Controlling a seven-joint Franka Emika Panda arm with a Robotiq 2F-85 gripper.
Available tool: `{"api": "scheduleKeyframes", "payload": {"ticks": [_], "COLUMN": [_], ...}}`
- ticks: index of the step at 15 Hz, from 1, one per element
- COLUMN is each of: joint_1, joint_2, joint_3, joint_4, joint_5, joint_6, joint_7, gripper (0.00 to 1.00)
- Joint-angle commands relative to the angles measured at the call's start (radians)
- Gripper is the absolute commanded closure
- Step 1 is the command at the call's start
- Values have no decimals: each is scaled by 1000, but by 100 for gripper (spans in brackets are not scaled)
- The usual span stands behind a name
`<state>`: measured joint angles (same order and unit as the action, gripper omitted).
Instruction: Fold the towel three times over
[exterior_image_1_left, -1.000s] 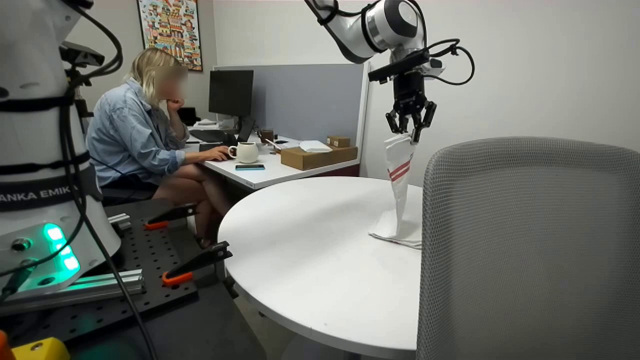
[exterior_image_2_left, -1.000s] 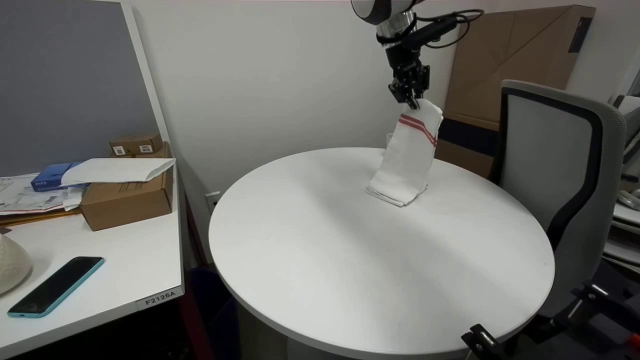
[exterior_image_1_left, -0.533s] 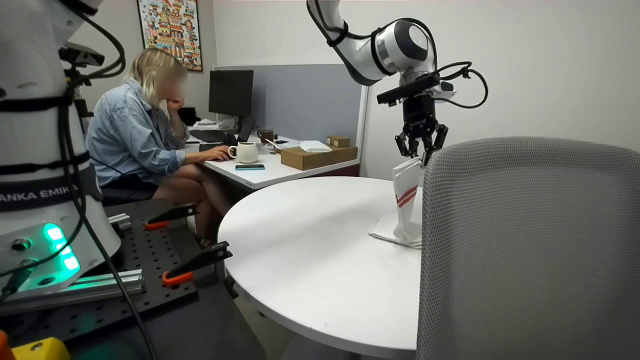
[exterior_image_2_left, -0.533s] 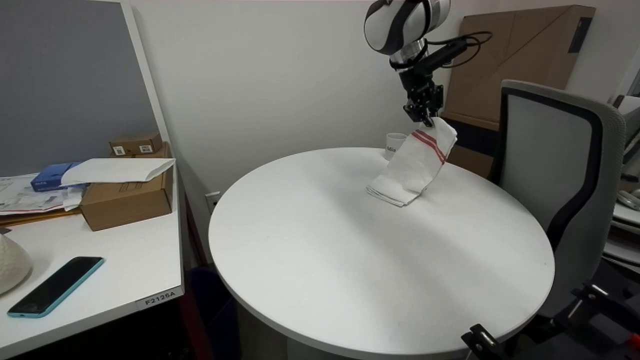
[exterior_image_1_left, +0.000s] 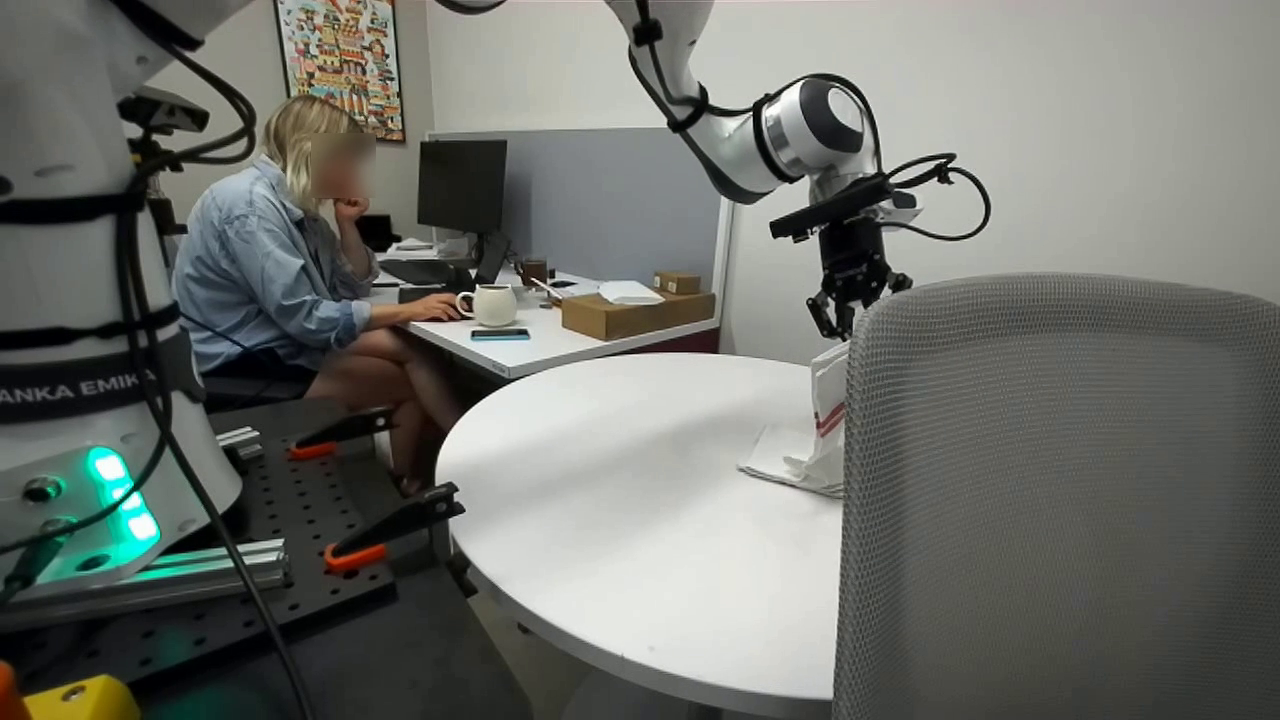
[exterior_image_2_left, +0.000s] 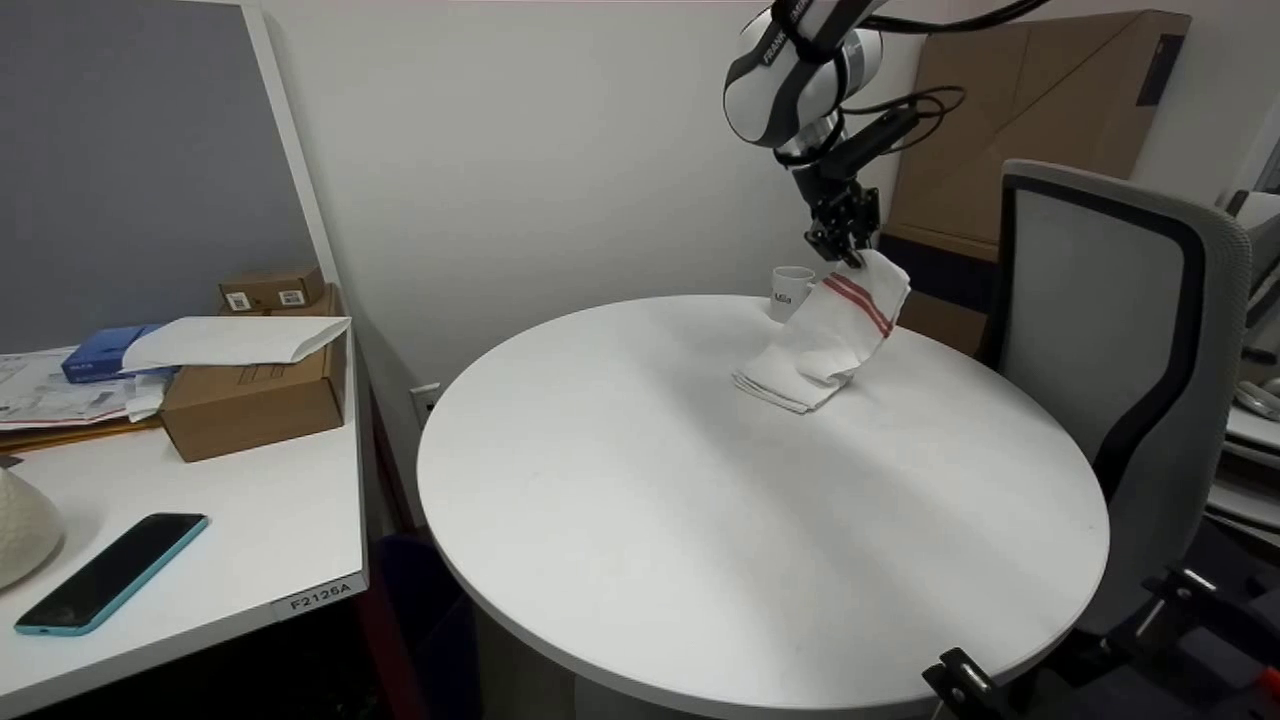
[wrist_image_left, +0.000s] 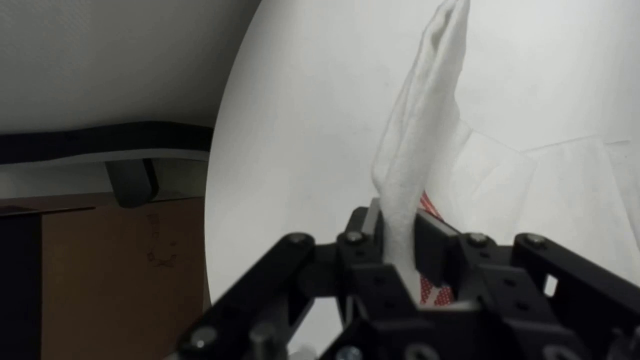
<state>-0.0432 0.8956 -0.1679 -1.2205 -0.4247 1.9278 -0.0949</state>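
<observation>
Clamping the upper edge of a red-striped white towel (exterior_image_2_left: 828, 330), the Robotiq gripper (wrist_image_left: 399, 225) hangs over the round white table (exterior_image_2_left: 640, 520).

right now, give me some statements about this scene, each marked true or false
The gripper holds the towel. True.
The whole towel is in the air. False: its lower end lies on the round table.
The towel has blue stripes. False: the stripes are red.
A white cup stands on the round table. True.
The phone is on the round table. False: the phone lies on the desk.
A gray chair stands beside the round table. True.
</observation>
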Motion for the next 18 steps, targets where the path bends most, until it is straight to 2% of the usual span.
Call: {"api": "scheduleKeyframes", "payload": {"ticks": [1, 8, 12, 18], "joint_1": [2, 6, -2, -2], "joint_2": [105, 247, 311, 348], "joint_3": [-24, -94, -97, -65], "joint_4": [156, 363, 455, 461], "joint_5": [-20, -62, -52, -27], "joint_6": [-23, -25, -48, -44], "joint_7": [2, 2, -7, -45], "gripper": [97, 97, 97, 97]}}
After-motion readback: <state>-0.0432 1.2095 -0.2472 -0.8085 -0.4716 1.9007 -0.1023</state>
